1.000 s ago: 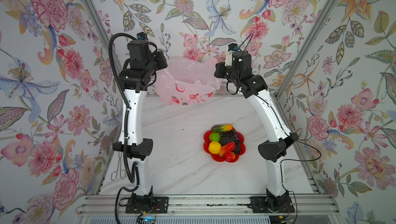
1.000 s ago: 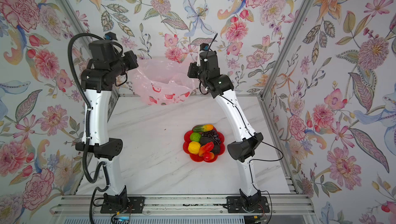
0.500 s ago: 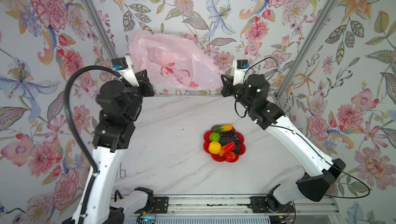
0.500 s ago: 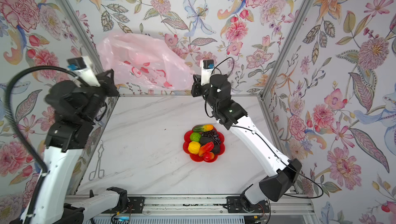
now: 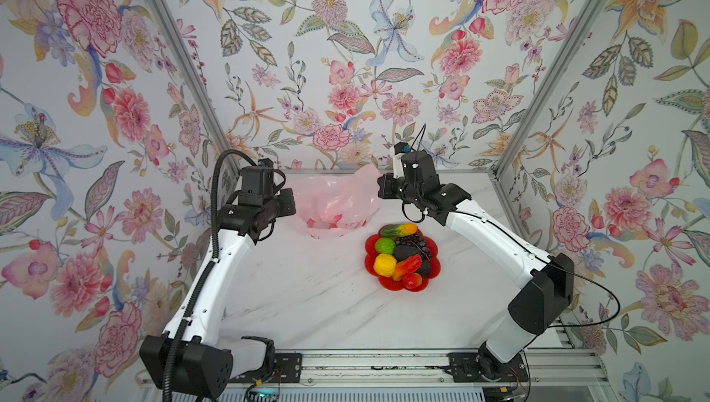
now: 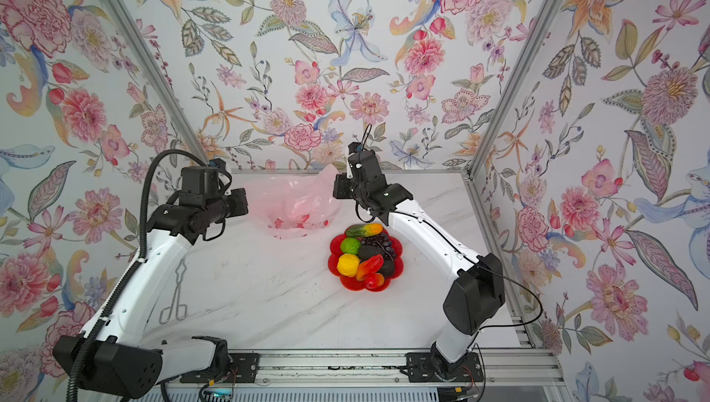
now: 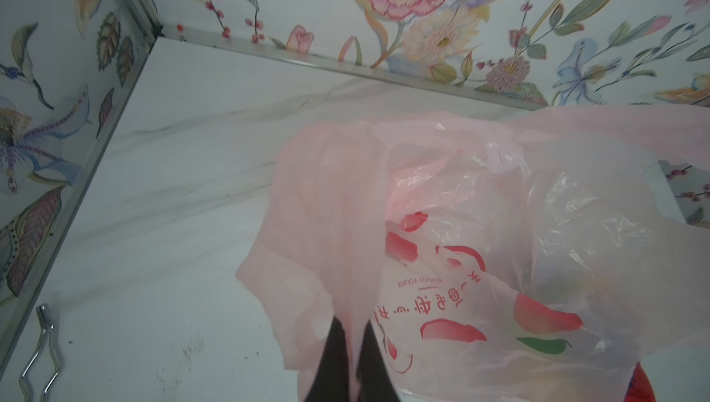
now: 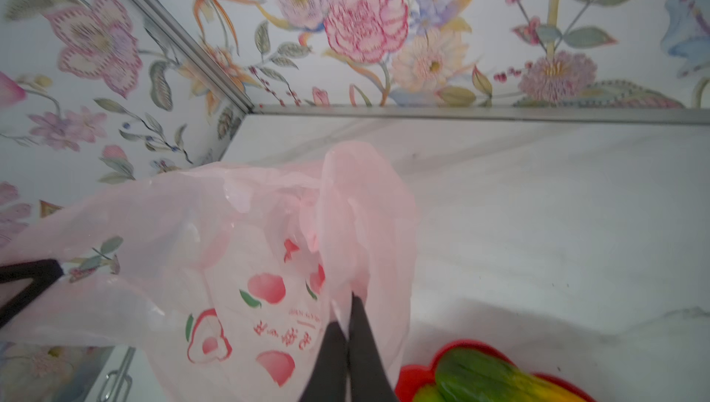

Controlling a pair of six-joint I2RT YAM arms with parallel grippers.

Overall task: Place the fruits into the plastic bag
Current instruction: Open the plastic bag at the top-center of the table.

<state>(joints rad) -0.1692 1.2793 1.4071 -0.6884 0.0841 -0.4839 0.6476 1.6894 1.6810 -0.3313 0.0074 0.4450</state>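
Saw a translucent pink plastic bag (image 5: 334, 204) with red-and-green fruit prints and red lettering; a glossy red flower-shaped dish (image 5: 388, 284); yellow lemon (image 5: 384, 264), green lime (image 5: 385, 245), green-to-orange mango (image 5: 398, 230), dark purple grapes (image 5: 415, 241), black avocado (image 5: 406, 253), red apple (image 5: 413, 281); white, grey-veined marble table (image 5: 307, 296); pastel floral wallpaper (image 5: 345, 35).

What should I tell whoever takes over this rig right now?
Left claw: shut on one side of the plastic bag.
Right claw: shut on the opposite side. The bag is spread open between them, its bottom hanging above the table.
Fruits: all piled in the red dish beside the bag.
Done: bag gripped and opened.
Left: every fruit has yet to go in.
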